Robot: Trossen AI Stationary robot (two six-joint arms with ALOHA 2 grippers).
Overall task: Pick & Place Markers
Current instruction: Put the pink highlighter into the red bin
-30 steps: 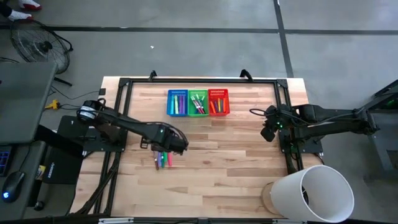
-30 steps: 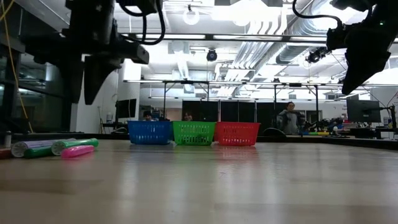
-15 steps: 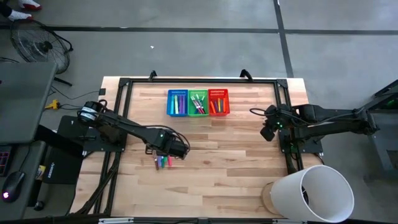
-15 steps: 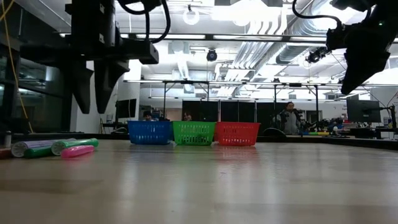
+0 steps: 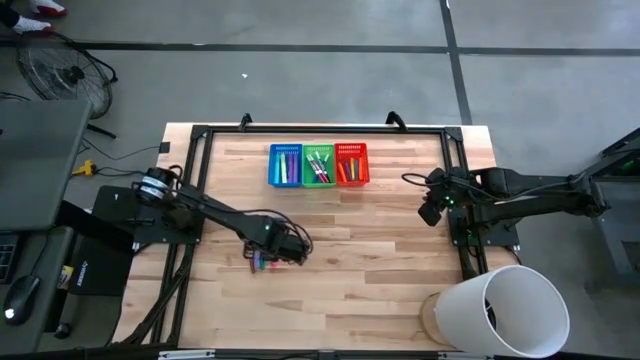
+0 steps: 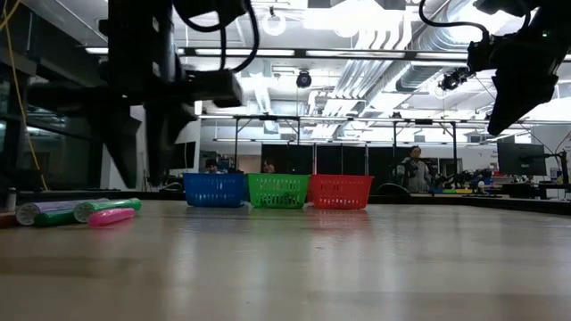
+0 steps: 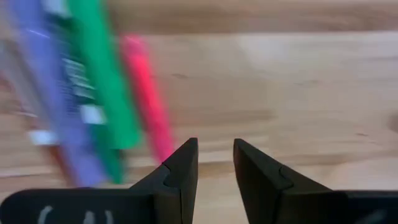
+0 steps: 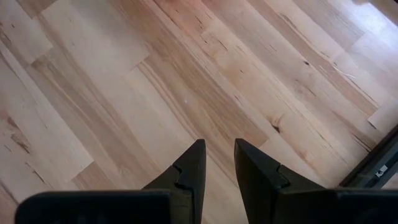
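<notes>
The left gripper point(image 5: 288, 247) has swung across and dropped low over the little cluster of loose felt-tip markers point(image 5: 262, 260) lying on the pale wooden plank table point(image 5: 380, 250), well in front of the row of three small mesh baskets, blue point(image 5: 284, 165), green point(image 5: 318, 165) and red point(image 5: 352, 165); a second ago it sat higher and a touch nearer those baskets. Its two dark fingers stand a narrow gap apart with nothing between them, and in the left wrist view the pink marker point(image 7: 148, 93) runs right up to the fingertip point(image 7: 183, 163), with the green marker point(image 7: 102, 81) and the purple marker point(image 7: 50, 93) lying alongside. That reads as the reach for the next pick, pink most likely, though it sits off to one side of the gap, so a small sideways correction looks needed before closing. Sorted markers already fill the baskets. The right gripper point(image 5: 432, 212) hangs level with the baskets, well off beyond the red one, unchanged, fingers slightly apart over bare wood. The green marker carries a printed label, too smeared to read; no brand legible anywhere.
</notes>
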